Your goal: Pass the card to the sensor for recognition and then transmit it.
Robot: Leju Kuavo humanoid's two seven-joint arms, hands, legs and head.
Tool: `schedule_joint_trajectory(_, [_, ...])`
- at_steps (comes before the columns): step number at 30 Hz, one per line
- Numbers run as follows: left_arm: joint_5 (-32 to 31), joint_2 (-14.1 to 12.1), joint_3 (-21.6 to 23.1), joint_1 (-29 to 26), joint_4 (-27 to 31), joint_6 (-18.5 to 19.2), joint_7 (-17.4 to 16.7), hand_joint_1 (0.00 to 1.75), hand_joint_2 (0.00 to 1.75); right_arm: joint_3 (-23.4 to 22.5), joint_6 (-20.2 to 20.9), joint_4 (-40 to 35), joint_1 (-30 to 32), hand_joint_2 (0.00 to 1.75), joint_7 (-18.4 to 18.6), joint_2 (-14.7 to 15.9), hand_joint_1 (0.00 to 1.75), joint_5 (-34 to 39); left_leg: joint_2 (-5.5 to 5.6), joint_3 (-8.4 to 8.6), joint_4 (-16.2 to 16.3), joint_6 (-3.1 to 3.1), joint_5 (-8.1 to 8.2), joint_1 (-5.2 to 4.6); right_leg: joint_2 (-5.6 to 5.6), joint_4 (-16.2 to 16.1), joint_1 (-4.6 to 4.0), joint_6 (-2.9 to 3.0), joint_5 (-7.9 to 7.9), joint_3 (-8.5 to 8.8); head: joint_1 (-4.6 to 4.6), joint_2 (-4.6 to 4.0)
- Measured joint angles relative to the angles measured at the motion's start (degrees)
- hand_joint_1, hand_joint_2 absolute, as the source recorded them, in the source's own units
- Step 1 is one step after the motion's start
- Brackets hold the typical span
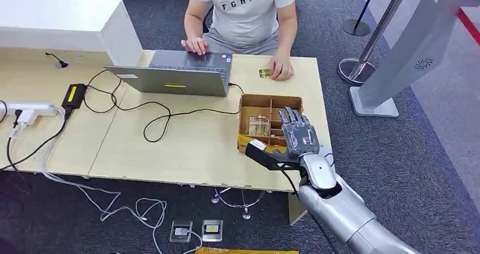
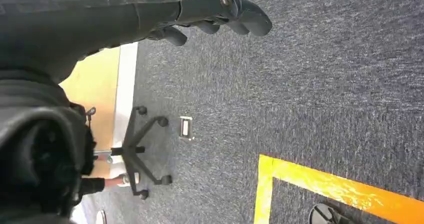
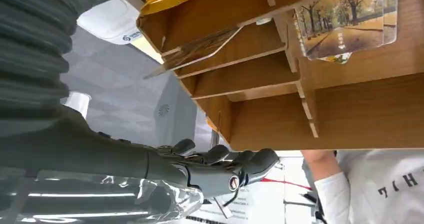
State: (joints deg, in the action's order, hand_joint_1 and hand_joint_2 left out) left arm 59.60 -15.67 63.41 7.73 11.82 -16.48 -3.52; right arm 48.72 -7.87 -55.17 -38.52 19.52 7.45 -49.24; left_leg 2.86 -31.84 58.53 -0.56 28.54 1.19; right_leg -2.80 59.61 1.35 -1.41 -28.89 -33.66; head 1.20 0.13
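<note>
Silver arm [image 1: 339, 203], grey ribbed hand [image 1: 299, 134]

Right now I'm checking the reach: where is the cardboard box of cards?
In the head view, the cardboard box sits on the table's right side, just ahead of the right hand, near the laptop.

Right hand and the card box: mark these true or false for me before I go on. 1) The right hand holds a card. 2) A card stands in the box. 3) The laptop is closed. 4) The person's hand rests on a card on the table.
1) False: the right hand hovers over the wooden box with fingers spread, holding nothing.
2) True: a picture card stands in a compartment.
3) False: the laptop is open.
4) True: the person's hand rests beside and partly on a card.
</note>
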Motion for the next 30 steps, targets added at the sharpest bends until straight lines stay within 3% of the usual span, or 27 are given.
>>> schedule_joint_trajectory(16, [-1.0,0.2,-0.2,0.0,0.0,-0.3,0.0,0.00,0.00,-0.5,2.6,3.6,-1.2,1.75,2.7,0.2,0.00,-0.9,-0.01,0.02,0.0,0.00,0.00,0.00,-0.01,0.0,0.00,0.00,0.00,0.00,0.00,0.00])
schedule_joint_trajectory(30, [-1.3,0.9,-0.7,0.0,0.0,-1.6,0.0,0.00,0.00,-1.6,2.1,4.1,-1.2,1.75,0.2,-1.1,0.00,-2.6,-0.01,0.02,0.0,0.00,0.00,0.00,-0.01,0.0,0.00,0.00,0.00,0.00,0.00,0.00])
